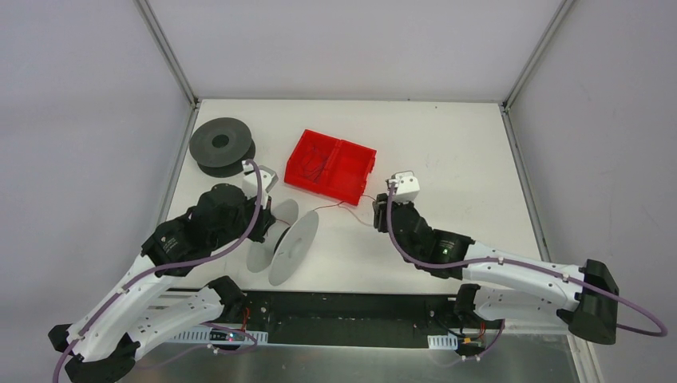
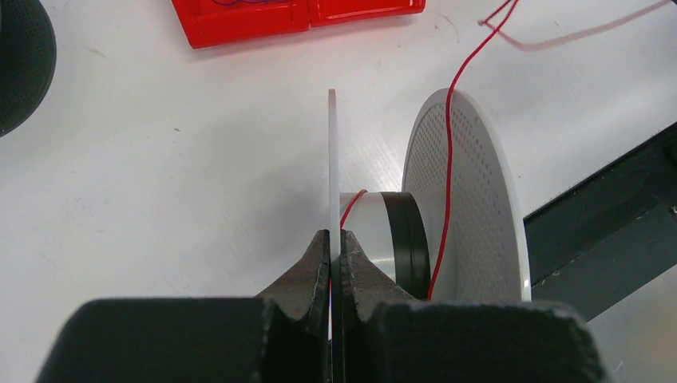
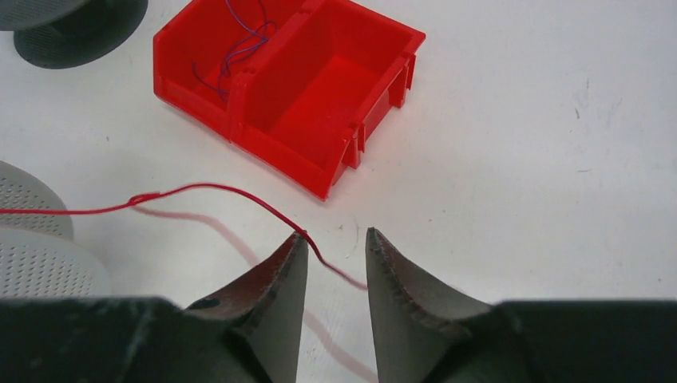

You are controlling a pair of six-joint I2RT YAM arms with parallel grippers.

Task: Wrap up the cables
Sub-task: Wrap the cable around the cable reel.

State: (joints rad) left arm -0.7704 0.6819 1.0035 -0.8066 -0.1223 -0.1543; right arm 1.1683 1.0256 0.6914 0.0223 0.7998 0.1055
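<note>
Left gripper (image 2: pixel 335 239) clenched on the thin near flange of a white spool (image 2: pixel 471 199), which it holds tilted above the table (image 1: pixel 447 144) just ahead of the arm bases; a red wire (image 2: pixel 449 120) touches the spool's core, rises past the other flange and trails across the table to the right; right gripper (image 3: pixel 335 239) released, jaws apart, the wire passing between them and touching one fingertip (image 3: pixel 291 247); beyond, a red two-compartment bin (image 3: pixel 319 104) holds loose wires (image 3: pixel 239 44) in its left compartment; a black spool (image 1: pixel 222 145) sits at far left.
</note>
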